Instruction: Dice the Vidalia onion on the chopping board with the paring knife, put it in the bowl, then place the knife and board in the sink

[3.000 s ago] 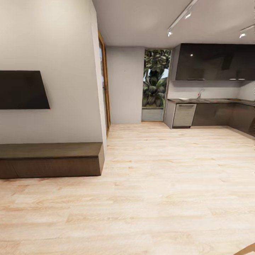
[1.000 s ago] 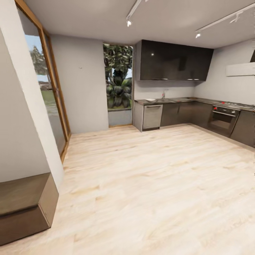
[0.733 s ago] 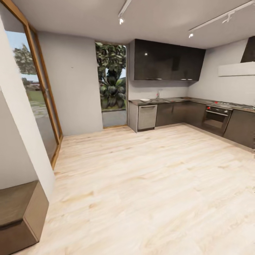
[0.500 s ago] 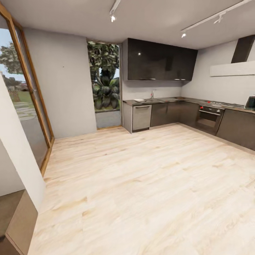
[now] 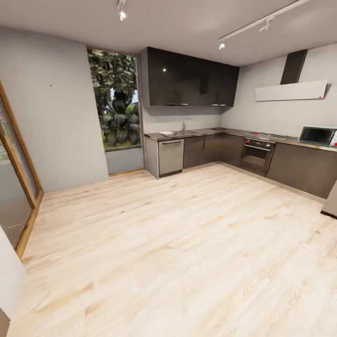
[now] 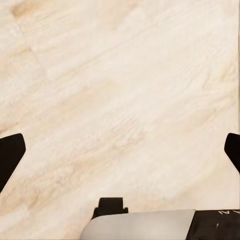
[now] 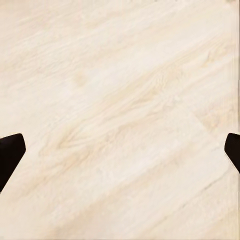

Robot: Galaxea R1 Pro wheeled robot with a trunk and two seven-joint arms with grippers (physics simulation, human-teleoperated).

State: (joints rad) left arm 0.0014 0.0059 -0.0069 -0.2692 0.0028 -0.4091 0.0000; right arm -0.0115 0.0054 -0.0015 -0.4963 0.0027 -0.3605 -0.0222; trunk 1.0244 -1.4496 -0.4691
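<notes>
The kitchen lies across the room in the head view, with glossy black upper cabinets (image 5: pixel 189 79) over a grey countertop (image 5: pixel 206 131). A small white bowl (image 5: pixel 166 133) sits near the counter's left end. The chrome tap (image 5: pixel 184 124) marks the sink (image 5: pixel 188 132) just right of it. The Vidalia onion, chopping board and paring knife are too far off to make out. My left gripper (image 6: pixel 120 155) hangs open over bare wood floor, its dark fingertips (image 6: pixel 10 155) wide apart. My right gripper (image 7: pixel 120 152) is open too, with nothing between its fingertips (image 7: pixel 10 152).
Light wood floor (image 5: pixel 187 234) stretches from me to the cabinets. A steel dishwasher (image 5: pixel 171 157), an oven (image 5: pixel 255 157), a microwave (image 5: pixel 318 135) and a range hood (image 5: pixel 290 89) line the L-shaped counter. A tall window (image 5: pixel 117 107) and a wood-framed glass door (image 5: pixel 14 187) stand at the left.
The whole view has swung right: the kitchen has slid leftward in the picture, the microwave and hood have come into view, and the low wooden bench and TV wall have dropped out.
</notes>
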